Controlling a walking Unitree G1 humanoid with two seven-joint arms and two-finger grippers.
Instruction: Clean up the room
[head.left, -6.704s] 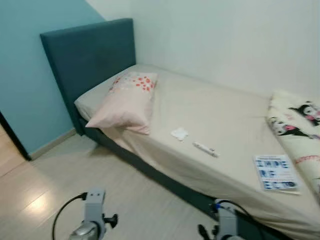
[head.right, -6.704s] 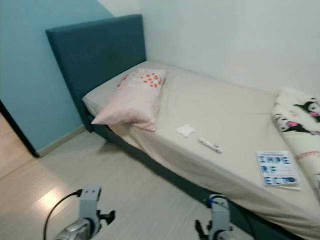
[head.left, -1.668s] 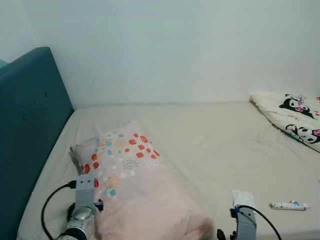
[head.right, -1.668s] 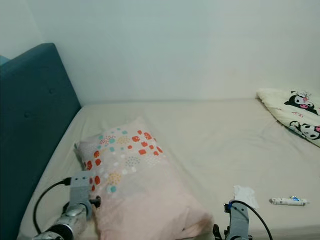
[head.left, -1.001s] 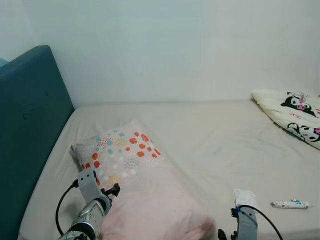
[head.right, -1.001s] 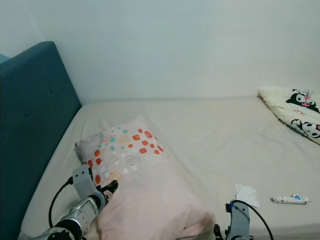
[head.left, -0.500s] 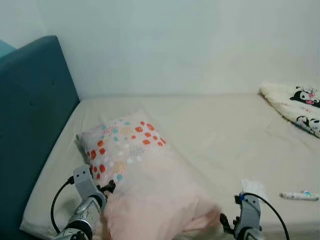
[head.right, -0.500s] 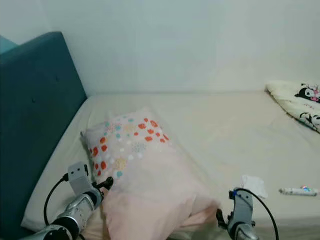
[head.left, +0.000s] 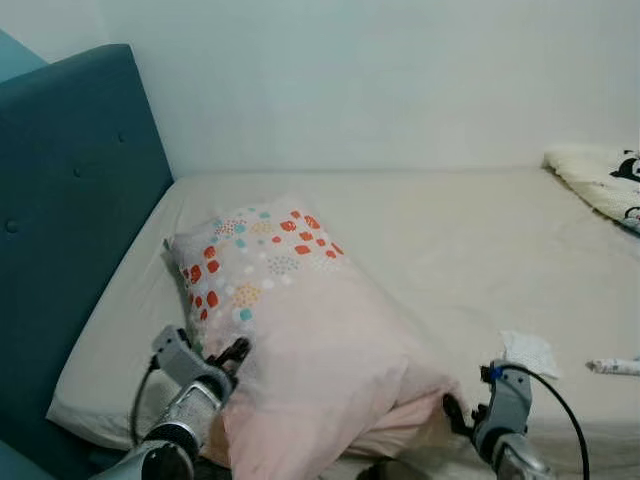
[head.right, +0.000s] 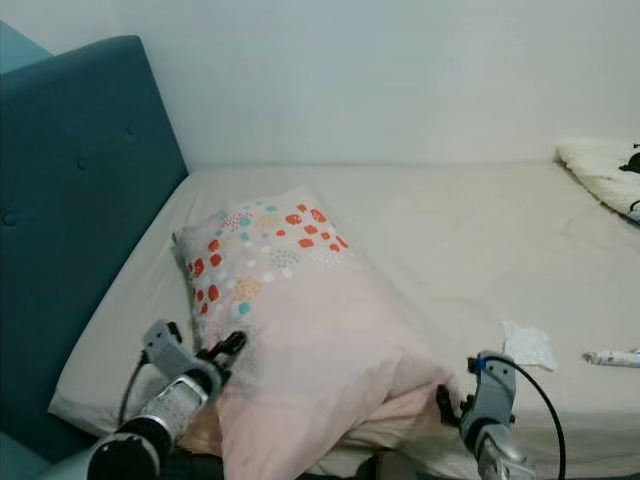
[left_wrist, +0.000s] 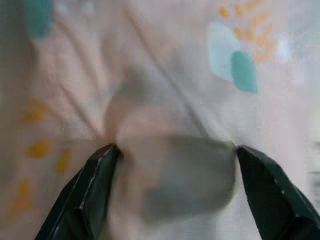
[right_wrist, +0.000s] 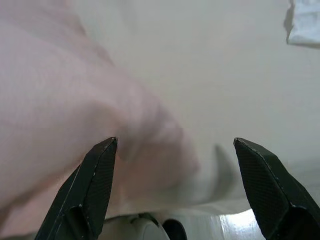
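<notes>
The pillow (head.left: 290, 320), askew on the bed (head.left: 450, 250), is flanked by the left tool (left_wrist: 170, 155), spread and seemingly pressing its fabric, and the released right tool (right_wrist: 175, 145), presumably for straightening.

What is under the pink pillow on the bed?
The pillow lies on the beige sheet of the bed, its near end overhanging the mattress edge. Whatever lies directly beneath it is covered.

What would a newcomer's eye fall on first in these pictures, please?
Most likely the pink pillow with coloured spots, lying askew near the bed's near edge beside the teal headboard. Next, the left gripper, its jaws open against the pillow fabric, and the right gripper open at the pillow's other end.
</notes>
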